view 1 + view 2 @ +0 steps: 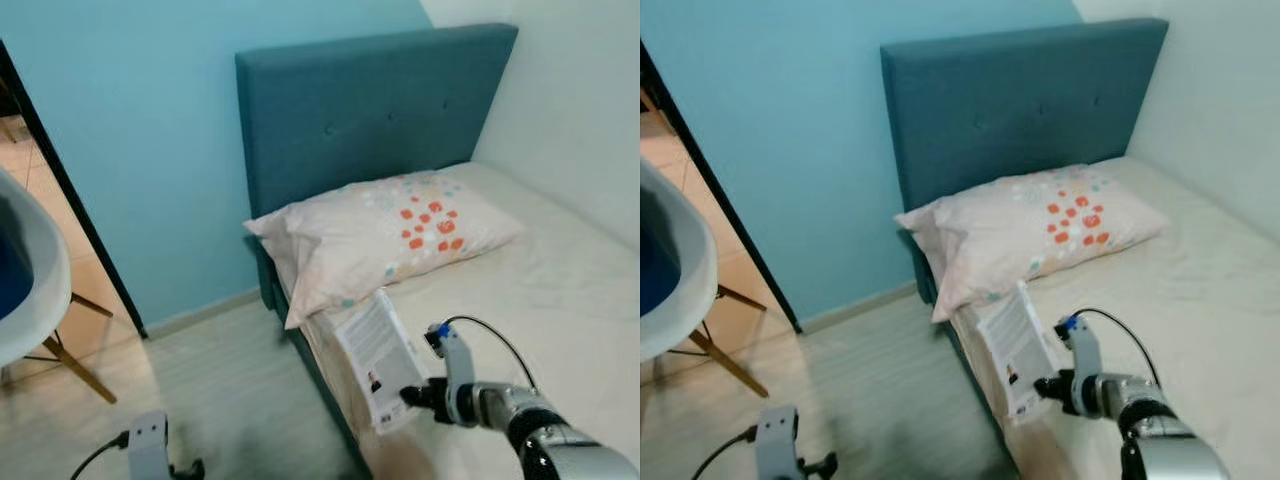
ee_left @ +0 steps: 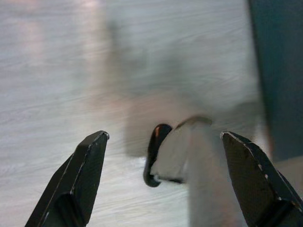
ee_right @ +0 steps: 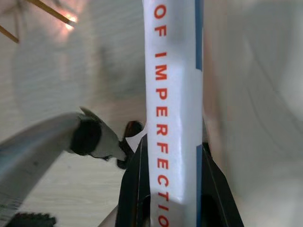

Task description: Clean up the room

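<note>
the right gripper (image 1: 412,396) has its fingers clenched on a white book (image 1: 379,358) above the bed (image 1: 560,290) edge; the left gripper (image 2: 161,142) hangs over the floor (image 1: 240,390), fingers released.

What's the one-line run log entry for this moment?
right gripper: shut on book, held over bed edge | left gripper: open, idle above floor | pillow: on bed

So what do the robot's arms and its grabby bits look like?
Both arms are silver metal with looping black cables. The right tool is black behind a ribbed silver-and-black wrist, topped by a small grey block with a blue dot. The left tool has two long, black, pointed fingers below a grey block.
</note>
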Robot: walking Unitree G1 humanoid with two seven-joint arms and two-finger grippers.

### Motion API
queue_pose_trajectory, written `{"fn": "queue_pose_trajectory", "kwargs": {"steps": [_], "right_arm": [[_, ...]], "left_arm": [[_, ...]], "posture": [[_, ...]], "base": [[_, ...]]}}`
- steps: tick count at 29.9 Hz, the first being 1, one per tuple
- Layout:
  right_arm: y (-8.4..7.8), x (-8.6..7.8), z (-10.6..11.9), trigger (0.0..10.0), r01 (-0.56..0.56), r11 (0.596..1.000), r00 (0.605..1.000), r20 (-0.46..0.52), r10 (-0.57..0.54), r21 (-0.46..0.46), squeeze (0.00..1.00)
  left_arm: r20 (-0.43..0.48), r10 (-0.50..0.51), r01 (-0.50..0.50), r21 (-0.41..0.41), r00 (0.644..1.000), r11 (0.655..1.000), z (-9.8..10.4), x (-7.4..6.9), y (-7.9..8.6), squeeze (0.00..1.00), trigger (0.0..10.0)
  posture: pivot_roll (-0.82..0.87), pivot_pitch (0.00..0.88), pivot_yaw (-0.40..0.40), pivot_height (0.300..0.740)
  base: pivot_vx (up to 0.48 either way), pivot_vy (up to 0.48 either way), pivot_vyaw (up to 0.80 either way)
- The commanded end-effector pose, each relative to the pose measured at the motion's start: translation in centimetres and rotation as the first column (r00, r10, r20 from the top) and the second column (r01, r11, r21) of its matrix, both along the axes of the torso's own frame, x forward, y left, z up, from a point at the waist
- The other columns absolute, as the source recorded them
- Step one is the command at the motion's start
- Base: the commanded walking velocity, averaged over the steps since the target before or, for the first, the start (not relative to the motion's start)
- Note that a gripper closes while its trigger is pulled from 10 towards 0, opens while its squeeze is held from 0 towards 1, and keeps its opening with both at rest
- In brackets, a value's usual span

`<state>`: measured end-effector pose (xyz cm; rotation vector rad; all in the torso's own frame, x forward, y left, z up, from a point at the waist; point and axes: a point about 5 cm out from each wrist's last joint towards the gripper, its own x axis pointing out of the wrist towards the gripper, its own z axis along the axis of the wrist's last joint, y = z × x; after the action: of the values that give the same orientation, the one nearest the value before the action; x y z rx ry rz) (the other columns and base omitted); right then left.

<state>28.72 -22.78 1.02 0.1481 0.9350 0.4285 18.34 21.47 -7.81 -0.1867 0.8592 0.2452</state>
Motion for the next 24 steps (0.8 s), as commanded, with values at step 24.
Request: {"fn": "queue_pose_trajectory", "kwargs": {"steps": [24], "right_arm": [[-2.1,5.5,6.1,10.0,-0.014,0.827,0.918,0.32,0.233,-0.563,0.0]], "left_arm": [[-0.079,-0.036,0.041,0.05,0.996,0.998,-1.0,-4.3,2.7,0.0,10.0]], "posture": [[0.04,0.213,0.037,0.565]], "base": [[0.0,0.0,0.0]]}}
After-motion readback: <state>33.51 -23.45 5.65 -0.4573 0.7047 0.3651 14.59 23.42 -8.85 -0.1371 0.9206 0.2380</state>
